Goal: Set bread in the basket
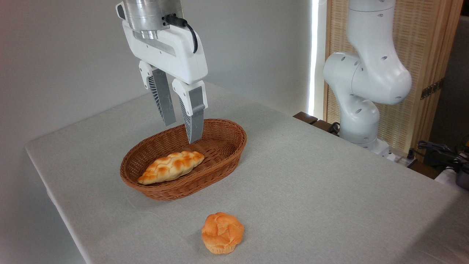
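Bread [222, 233]: sits alone on the surface [329, 183] nearest the camera, outside the basket and well apart from me.
Risk at the bun: its lumpy rounded top may slip from my fingers if I close off-centre, and it could roll.
Basket [223, 161]: holds one braided loaf [171, 167] along its near side; the far half is bare.
Risk at the drop: a release onto the loaf could tip the bun over the rim.
End effector [181, 132]: mine, open, empty, hanging over the basket's far side.

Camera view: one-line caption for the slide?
Open end effector hovers above the wicker basket holding a braided loaf; the round bun sits on the table in front.
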Motion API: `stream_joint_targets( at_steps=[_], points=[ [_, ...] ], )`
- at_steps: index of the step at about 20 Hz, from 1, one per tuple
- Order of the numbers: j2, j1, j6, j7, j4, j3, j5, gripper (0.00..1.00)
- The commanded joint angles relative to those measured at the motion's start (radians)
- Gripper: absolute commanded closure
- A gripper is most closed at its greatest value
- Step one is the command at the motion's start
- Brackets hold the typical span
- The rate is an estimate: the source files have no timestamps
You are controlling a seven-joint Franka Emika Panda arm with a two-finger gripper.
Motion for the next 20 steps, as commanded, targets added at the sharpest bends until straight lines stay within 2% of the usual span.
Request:
stream_joint_targets(
  at_steps=[1, 20],
  points=[
    [-0.002, -0.008, 0.001, 0.015, 0.002, 0.012, 0.009, 0.00],
    [-0.002, -0.008, 0.019, 0.006, 0.001, 0.012, 0.009, 0.00]
  ],
)
